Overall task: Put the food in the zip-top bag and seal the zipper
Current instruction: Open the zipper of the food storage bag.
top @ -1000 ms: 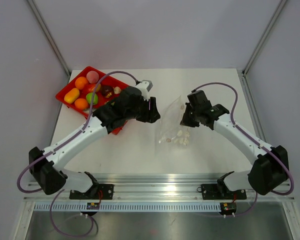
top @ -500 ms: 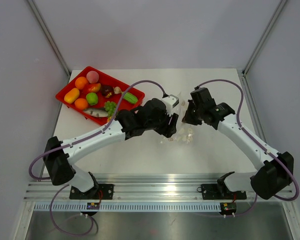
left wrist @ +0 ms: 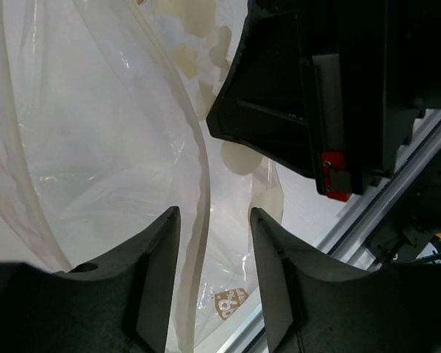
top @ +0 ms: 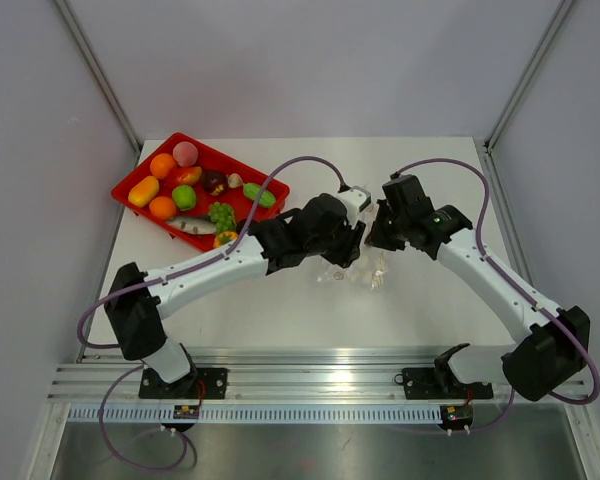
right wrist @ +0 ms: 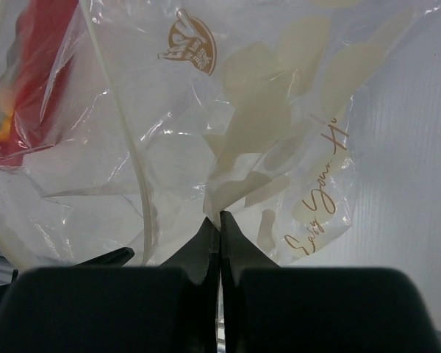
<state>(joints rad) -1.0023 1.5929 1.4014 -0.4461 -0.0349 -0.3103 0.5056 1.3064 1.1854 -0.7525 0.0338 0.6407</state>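
Fingers [right wrist: 204, 246] of the right gripper [right wrist: 217, 220] pinch the zip-top bag [right wrist: 169, 147] on the table [top: 280, 300]. The left gripper [left wrist: 214, 217] stands parted, straddling the zipper [left wrist: 198, 162]. Toy food [top: 185, 195] lies in the red tray [top: 245, 165], far left.

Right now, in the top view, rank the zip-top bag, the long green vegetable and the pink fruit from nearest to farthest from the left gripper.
From the left gripper:
1. zip-top bag, right at its fingers.
2. long green vegetable, at the right end of the red tray.
3. pink fruit, at the tray's far corner.
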